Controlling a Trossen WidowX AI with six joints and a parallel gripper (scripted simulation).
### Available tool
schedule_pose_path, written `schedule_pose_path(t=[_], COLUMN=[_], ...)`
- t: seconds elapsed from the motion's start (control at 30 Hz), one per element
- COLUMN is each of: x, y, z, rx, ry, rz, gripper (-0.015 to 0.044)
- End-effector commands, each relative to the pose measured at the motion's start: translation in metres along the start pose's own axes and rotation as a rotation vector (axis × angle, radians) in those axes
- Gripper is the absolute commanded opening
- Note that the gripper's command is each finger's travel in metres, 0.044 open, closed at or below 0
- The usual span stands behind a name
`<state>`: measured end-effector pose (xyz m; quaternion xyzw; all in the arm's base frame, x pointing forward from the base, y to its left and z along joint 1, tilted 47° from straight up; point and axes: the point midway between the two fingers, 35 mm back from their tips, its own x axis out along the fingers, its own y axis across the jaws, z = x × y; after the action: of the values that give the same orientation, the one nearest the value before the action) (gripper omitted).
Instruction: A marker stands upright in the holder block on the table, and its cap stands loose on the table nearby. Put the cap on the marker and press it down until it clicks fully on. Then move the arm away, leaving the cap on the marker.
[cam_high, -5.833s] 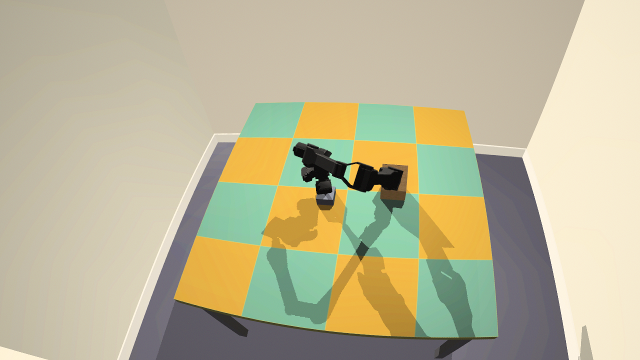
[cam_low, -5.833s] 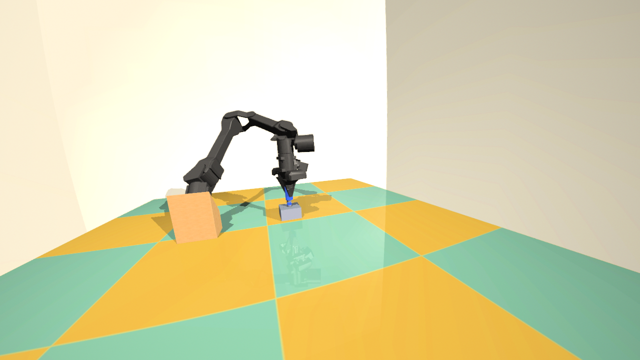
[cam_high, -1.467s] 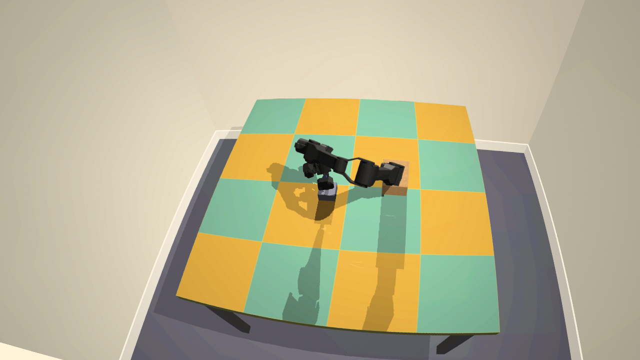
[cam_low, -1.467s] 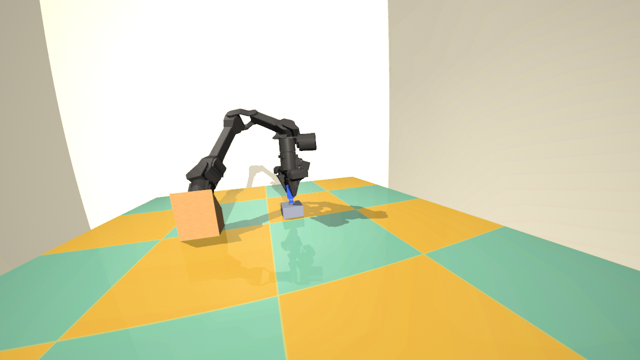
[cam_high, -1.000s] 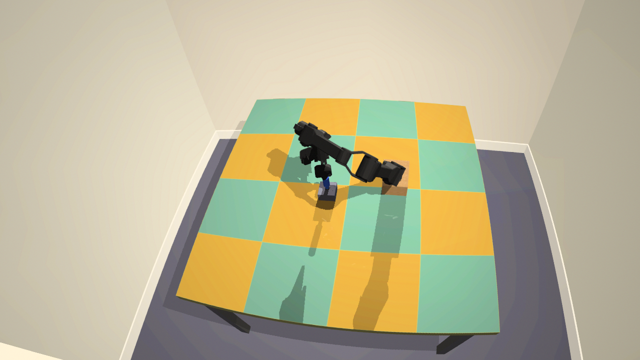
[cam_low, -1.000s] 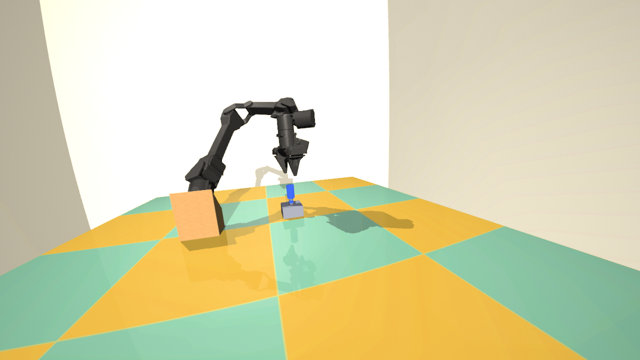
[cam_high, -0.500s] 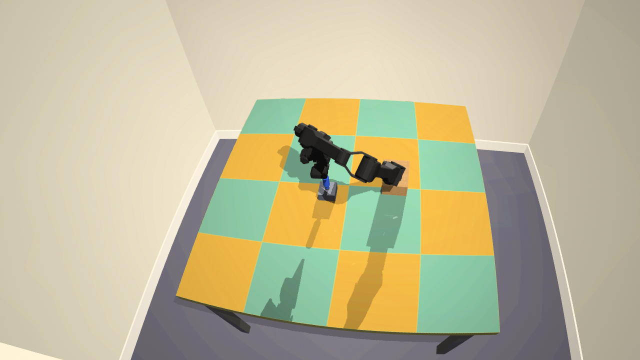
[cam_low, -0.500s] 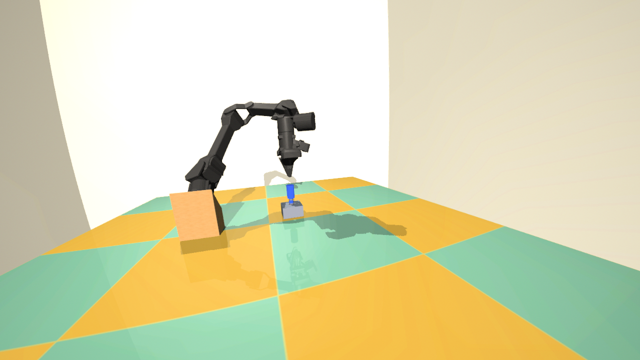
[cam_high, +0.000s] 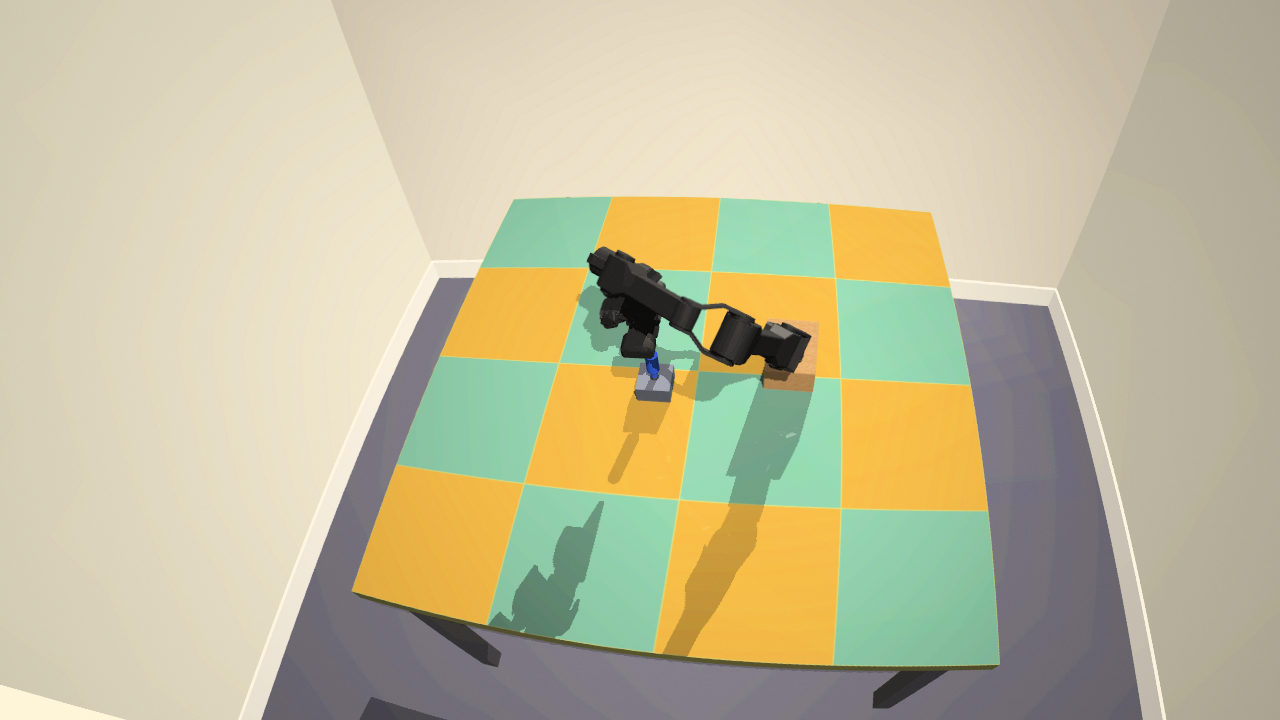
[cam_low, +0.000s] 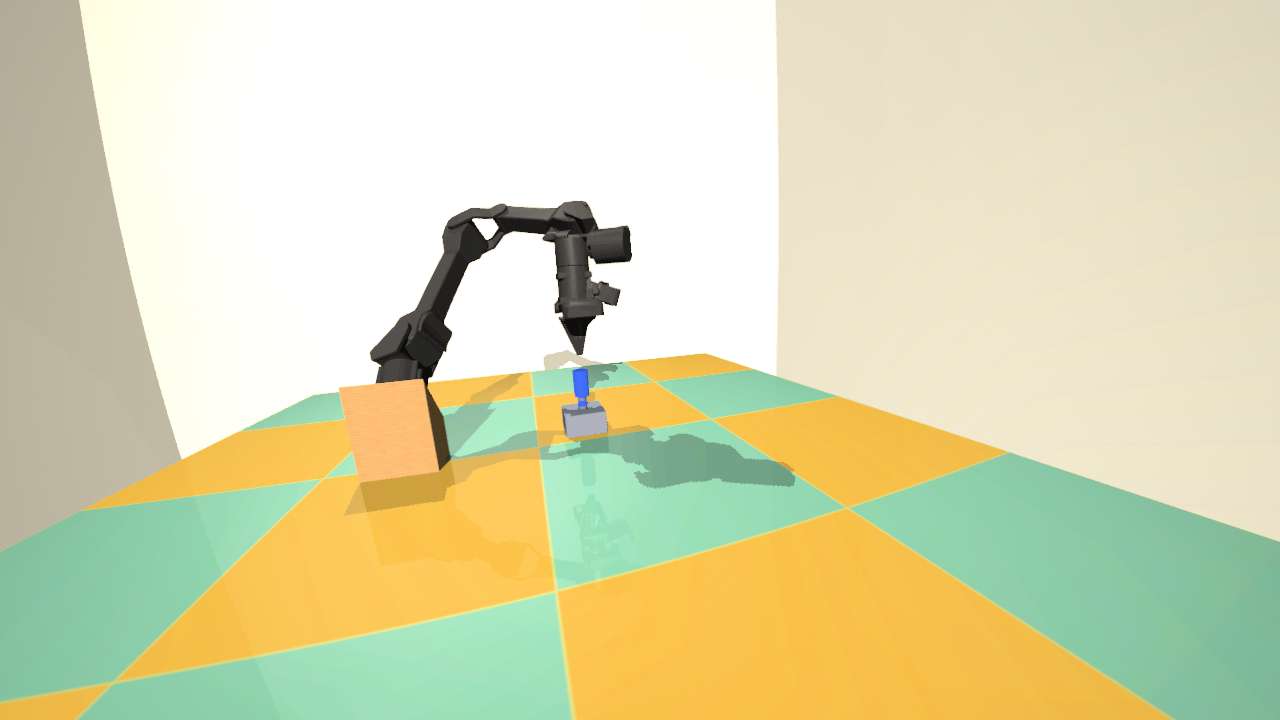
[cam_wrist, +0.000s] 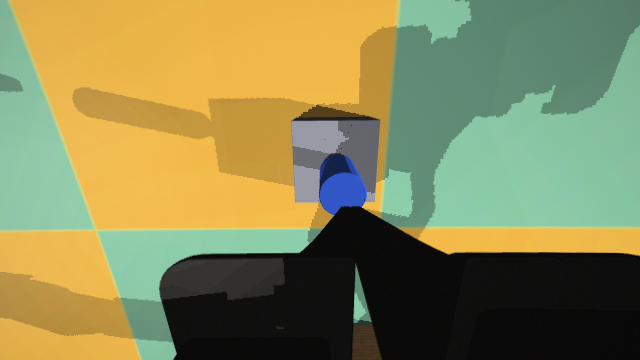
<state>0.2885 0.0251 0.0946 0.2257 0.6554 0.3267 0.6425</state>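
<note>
A blue cap (cam_high: 652, 362) (cam_low: 580, 383) (cam_wrist: 343, 193) sits upright on top of the marker (cam_low: 582, 402), of which a short, narrower part shows below it in the exterior view. The marker stands in the grey holder block (cam_high: 654, 392) (cam_low: 585, 421) (cam_wrist: 310, 135). How far down the cap is seated is too small to tell. My gripper (cam_low: 579, 351) (cam_wrist: 349, 215) is shut and empty, pointing down. Its fingertips are a little above the cap's top, with a gap between them in the exterior view. In the top view the fingertips are hidden by the arm.
A wooden block (cam_high: 789, 381) (cam_low: 391, 432) is at the arm's base, to the right of the holder in the top view and to the left in the exterior view. The checkered table (cam_high: 913, 582) (cam_low: 716, 608) bears everything.
</note>
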Motion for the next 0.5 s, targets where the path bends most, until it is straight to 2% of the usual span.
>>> schedule_pose_path(t=[0.0, 0.47], x=[0.006, 0.027], y=[0.001, 0.001], z=[-0.001, -0.002], rx=[0.007, 0.007], ry=[0.004, 0.003], rz=[0.005, 0.006], gripper=[0.0000, 0.0000])
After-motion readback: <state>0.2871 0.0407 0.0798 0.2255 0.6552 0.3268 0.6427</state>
